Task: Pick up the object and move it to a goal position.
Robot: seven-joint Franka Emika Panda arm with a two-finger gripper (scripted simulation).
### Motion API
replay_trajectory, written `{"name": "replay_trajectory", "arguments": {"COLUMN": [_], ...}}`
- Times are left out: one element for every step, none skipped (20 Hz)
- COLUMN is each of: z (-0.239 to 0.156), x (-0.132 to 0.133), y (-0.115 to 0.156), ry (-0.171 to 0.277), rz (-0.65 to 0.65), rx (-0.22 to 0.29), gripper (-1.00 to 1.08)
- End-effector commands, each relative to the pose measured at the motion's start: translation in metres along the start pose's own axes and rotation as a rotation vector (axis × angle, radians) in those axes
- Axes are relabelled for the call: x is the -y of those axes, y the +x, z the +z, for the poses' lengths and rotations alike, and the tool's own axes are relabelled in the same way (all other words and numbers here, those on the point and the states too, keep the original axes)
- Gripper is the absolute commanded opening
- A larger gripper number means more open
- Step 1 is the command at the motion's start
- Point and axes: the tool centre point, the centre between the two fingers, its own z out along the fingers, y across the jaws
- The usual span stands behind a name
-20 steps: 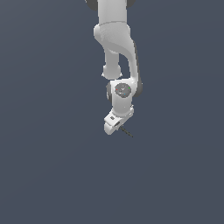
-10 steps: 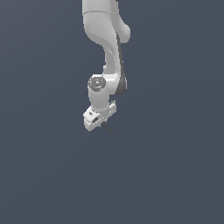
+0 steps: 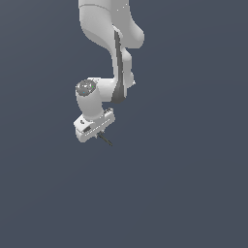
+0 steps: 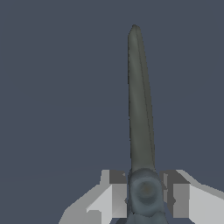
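The object (image 3: pixel 105 140) is a thin dark rod that sticks out from under the white gripper (image 3: pixel 98 134) in the exterior view, pointing down toward the exterior view's right. In the wrist view the object (image 4: pixel 140 105) runs straight away from the camera as a long grey-green blade with a rounded base. The gripper (image 4: pixel 145 192) is shut on that base, one finger (image 4: pixel 114 192) on each side of it. No orange-brown end shows.
The white arm (image 3: pixel 109 53) hangs down from the top of the exterior view. Around it is a plain dark grey background with no other objects, edges or goal marker to be seen.
The arm has swung toward the exterior view's left and a little up, carrying the object along in the shut gripper.
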Motion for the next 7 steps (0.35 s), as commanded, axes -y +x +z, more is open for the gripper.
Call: {"name": "replay_trajectory", "arguments": {"z": [-0.0027,-0.0032,-0.0036,-0.0037,-0.0037,-0.0035,-0.0034], "x": [-0.0063,-0.0078,-0.0089,-0.0095,-0.0096,-0.0095,-0.0093], "y": [-0.0056,-0.0069,-0.0076,-0.0079,-0.0076,-0.0071,-0.0068], "ry": [0.0,0.0,0.0,0.0,0.0,0.0,0.0], "rz": [-0.002,-0.002,-0.002,-0.002,-0.002,-0.002,-0.002], "rx": [0.0,0.0,0.0,0.0,0.0,0.0,0.0], "gripper": [-1.0,-1.0,-1.0,-1.0,-1.0,-1.0,-1.0]}}
